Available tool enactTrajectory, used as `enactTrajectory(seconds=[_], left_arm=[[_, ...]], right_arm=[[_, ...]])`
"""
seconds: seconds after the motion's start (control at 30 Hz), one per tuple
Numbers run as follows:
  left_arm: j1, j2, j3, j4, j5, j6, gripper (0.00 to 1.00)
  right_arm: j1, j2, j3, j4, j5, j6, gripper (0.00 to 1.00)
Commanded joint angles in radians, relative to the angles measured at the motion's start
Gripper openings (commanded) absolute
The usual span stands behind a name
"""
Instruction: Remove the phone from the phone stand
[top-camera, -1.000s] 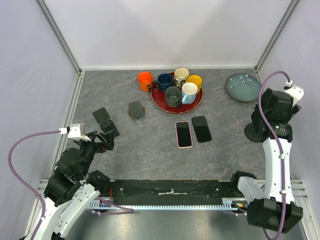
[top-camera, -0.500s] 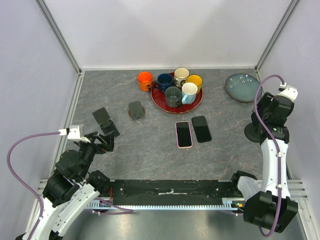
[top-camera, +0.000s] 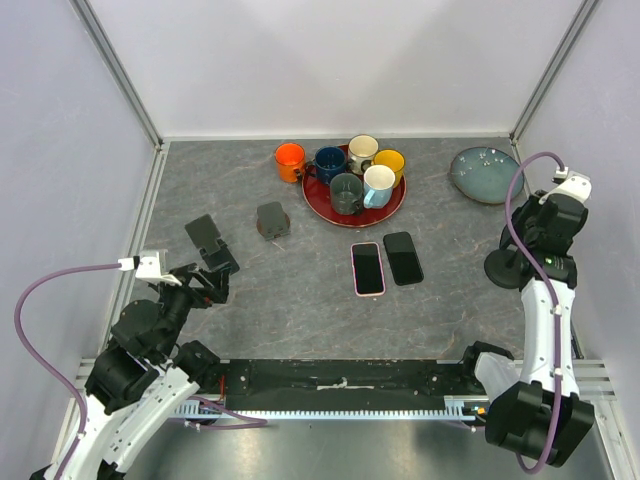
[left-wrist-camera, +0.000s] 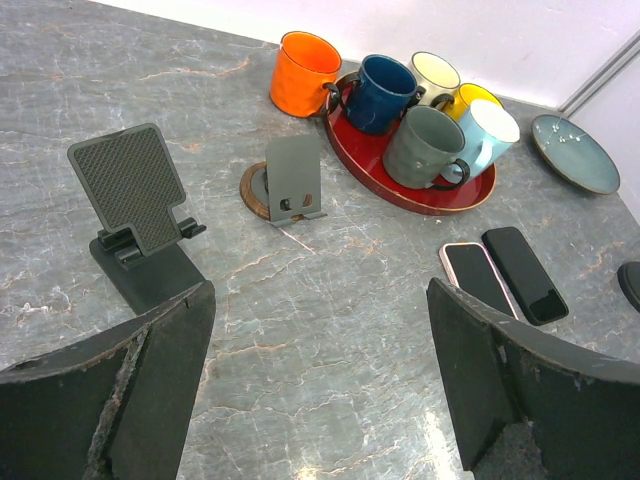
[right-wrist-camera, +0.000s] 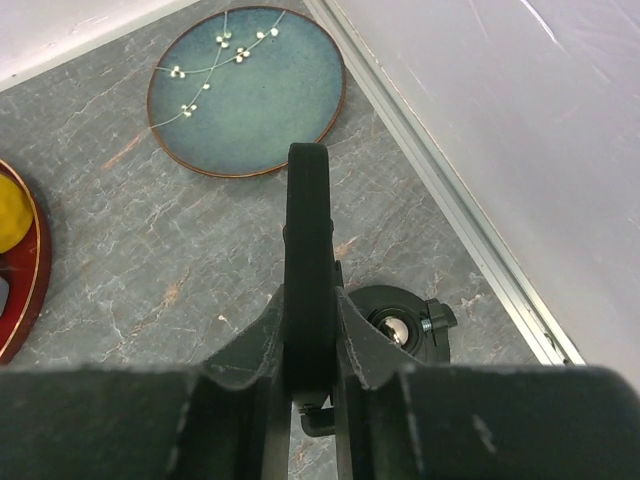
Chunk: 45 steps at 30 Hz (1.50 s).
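At the right edge of the table stands a black phone stand with a round base (top-camera: 503, 267) (right-wrist-camera: 400, 325). Above it a thin black phone (right-wrist-camera: 308, 250) rises on edge, seen end-on in the right wrist view. My right gripper (right-wrist-camera: 308, 312) (top-camera: 541, 235) is shut on the phone, one finger pressed to each face. In the top view the gripper hides the phone. My left gripper (left-wrist-camera: 320, 300) (top-camera: 205, 282) hangs open at the near left, holding nothing.
Two phones (top-camera: 367, 268) (top-camera: 403, 257) lie flat mid-table. Two bare stands (top-camera: 210, 243) (top-camera: 272, 219) sit at the left. A red tray (top-camera: 320, 210) of mugs and an orange mug (top-camera: 289, 160) stand at the back, with a teal plate (top-camera: 485, 174) at back right. The wall rail runs close on the right.
My right gripper has gone from open to shut on the phone and shifted slightly. The left arm has barely moved.
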Motion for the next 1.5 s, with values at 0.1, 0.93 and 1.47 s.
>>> enactTrajectory(seconds=[0.1,0.93,1.47], left_arm=[[-0.002,-0.001,0.000,0.019,-0.025,-0.019,0.93],[0.082,0.063,-0.003,0.022,0.015,-0.020,0.93],[0.113,0.089,-0.006,0.022,0.000,-0.023,0.92]], right_arm=[[0.030,-0.050,0.022,0.022,-0.024,-0.063,0.00],[0.296,-0.071,0.307,-0.008,-0.410,0.018,0.00],[1.088,0.201,0.276,0.388,-0.188,0.060,0.00]])
